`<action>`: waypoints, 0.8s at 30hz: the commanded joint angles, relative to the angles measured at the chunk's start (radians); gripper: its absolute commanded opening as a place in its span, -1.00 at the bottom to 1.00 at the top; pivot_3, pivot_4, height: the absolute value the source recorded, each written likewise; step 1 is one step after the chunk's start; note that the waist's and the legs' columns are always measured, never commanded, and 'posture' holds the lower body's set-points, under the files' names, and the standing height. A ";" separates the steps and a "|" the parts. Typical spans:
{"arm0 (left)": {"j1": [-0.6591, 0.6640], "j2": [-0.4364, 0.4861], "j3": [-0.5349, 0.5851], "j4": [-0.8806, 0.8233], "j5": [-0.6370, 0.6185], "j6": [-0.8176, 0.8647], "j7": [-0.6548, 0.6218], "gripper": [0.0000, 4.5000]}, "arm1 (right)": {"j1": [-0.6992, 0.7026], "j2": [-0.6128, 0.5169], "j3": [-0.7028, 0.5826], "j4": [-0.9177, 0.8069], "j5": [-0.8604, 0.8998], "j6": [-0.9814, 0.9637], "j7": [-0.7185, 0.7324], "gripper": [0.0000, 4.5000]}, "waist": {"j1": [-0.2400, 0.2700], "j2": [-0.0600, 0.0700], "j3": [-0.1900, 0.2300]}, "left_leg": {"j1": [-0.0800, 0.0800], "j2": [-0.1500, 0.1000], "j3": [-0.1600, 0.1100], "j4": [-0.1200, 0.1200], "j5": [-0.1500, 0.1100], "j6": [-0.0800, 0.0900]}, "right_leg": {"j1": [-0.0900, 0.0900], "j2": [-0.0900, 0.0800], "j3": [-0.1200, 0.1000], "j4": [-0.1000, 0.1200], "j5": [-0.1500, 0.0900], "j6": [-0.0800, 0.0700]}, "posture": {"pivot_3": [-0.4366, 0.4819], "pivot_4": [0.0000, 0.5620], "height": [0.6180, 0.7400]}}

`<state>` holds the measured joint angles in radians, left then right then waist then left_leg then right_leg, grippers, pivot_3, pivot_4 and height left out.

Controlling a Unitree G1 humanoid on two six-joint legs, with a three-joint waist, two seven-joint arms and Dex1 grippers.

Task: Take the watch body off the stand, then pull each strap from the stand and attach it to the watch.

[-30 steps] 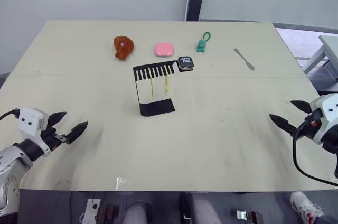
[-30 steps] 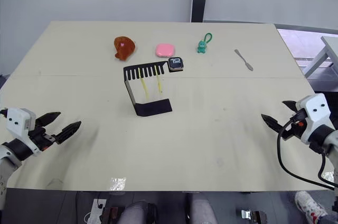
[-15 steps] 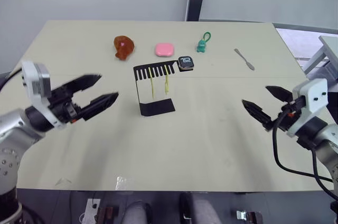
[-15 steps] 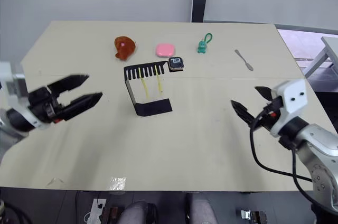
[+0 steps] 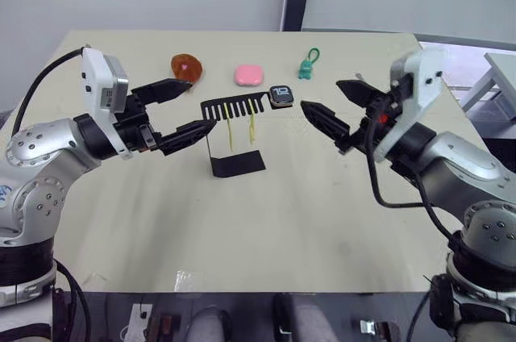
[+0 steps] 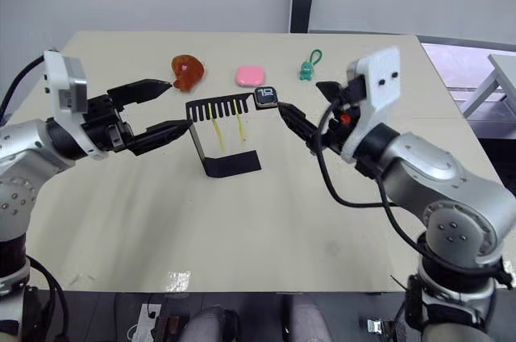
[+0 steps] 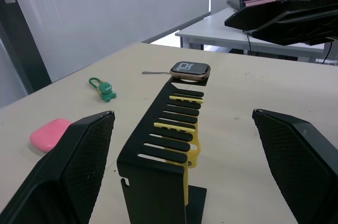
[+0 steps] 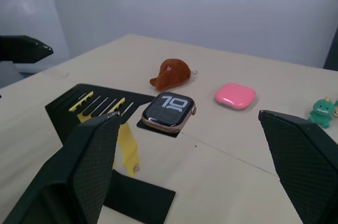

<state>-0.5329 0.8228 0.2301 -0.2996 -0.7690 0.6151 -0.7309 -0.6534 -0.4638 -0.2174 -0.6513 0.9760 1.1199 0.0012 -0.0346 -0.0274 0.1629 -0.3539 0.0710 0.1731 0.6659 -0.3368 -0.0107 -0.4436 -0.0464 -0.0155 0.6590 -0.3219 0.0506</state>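
Observation:
The black stand [image 5: 212,139] stands upright in the middle of the table. The watch body [image 5: 281,96] rests on the ring end of its comb arm. Two yellow straps [image 5: 231,128] hang side by side from the comb slots. My left gripper [image 5: 201,104] hovers open just left of the stand, its fingers [image 7: 68,171] pointing along the comb arm. My right gripper [image 5: 321,94] hovers open just right of the watch body [image 8: 168,111], fingers [image 8: 306,160] spread wide and holding nothing.
Behind the stand lie a brown toy [image 5: 185,65], a pink block [image 5: 248,75] and a green dinosaur keychain [image 5: 309,66]. A small metal tool [image 7: 156,72] lies beyond the watch. Bare table surface [image 5: 266,221] stretches in front of the stand.
Both arms have lifted from the table's near corners and swung inward and forward to either side of the stand. Both grippers stay open. Stand, watch and straps have not moved.

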 commanded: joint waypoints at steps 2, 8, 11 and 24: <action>-0.049 -0.015 -0.009 0.036 0.043 -0.048 -0.032 1.00 | -0.051 0.077 0.025 0.015 0.003 0.045 -0.134 0.97 | -0.001 0.000 0.000 | 0.000 0.000 0.000 0.000 0.000 0.000 | 0.000 0.000 0.000 0.000 0.000 0.000 | -0.05 -0.47 1.00; -0.077 -0.032 -0.026 0.067 0.080 -0.071 -0.060 1.00 | -0.112 0.138 0.059 0.050 -0.022 0.069 -0.196 0.97 | -0.004 0.000 0.000 | -0.001 0.001 0.000 0.000 0.000 0.000 | -0.001 0.000 0.000 0.000 0.000 0.000 | -0.05 -0.47 1.00; -0.091 -0.042 -0.029 0.072 0.086 -0.073 -0.064 1.00 | -0.133 0.146 0.083 0.056 -0.040 0.069 -0.194 0.97 | -0.008 0.000 0.000 | -0.001 0.001 0.000 0.000 0.000 0.000 | -0.001 0.000 0.000 0.000 0.000 0.000 | -0.05 -0.47 1.00; -0.107 -0.065 -0.035 0.061 0.111 -0.068 -0.069 1.00 | -0.196 0.201 0.164 0.134 -0.143 0.054 -0.170 0.97 | -0.026 0.000 0.000 | -0.001 0.001 0.000 0.000 0.000 0.000 | -0.001 0.000 0.000 0.000 0.000 0.000 | -0.05 -0.47 1.00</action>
<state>-0.6208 0.7567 0.1775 -0.2190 -0.6614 0.5555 -0.8010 -0.8233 -0.2714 -0.0538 -0.5027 0.8505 1.1975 -0.1812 -0.0602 -0.0273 0.1629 -0.3549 0.0723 0.1733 0.6658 -0.3366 -0.0111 -0.4449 -0.0462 -0.0156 0.6594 -0.3219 0.0506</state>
